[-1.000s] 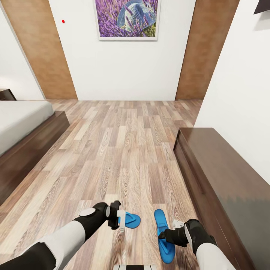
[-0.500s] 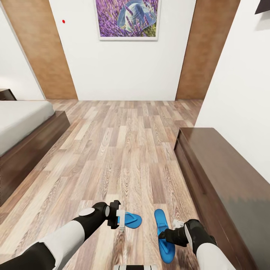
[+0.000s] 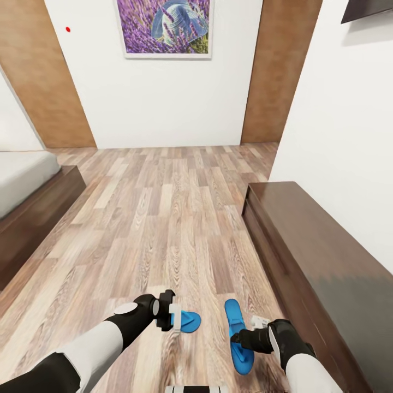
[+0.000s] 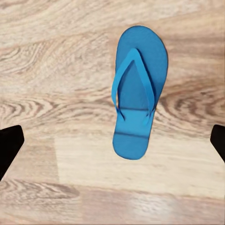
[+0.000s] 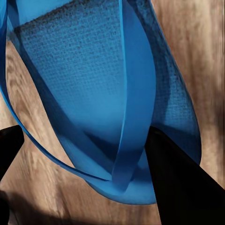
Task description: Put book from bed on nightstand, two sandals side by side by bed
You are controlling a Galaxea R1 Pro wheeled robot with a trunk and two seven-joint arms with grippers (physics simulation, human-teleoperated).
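My right pincer [image 3: 252, 334] is clamped on one blue sandal [image 3: 238, 335], a finger [image 5: 180, 183] hooked under its strap. My left pincer [image 3: 176, 318] hangs with its fingers wide apart over the other sandal [image 4: 137, 91], which lies flat on the plank floor [image 3: 164, 229]. The bed [image 3: 24, 188] is well off to my left, a long dark sideboard [image 3: 322, 262] to my right.

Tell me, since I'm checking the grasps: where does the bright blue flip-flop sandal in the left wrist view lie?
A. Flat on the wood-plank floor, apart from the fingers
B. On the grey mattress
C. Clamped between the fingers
A: the bright blue flip-flop sandal lies flat on the wood-plank floor, with both dark fingers far apart at the view's edges.
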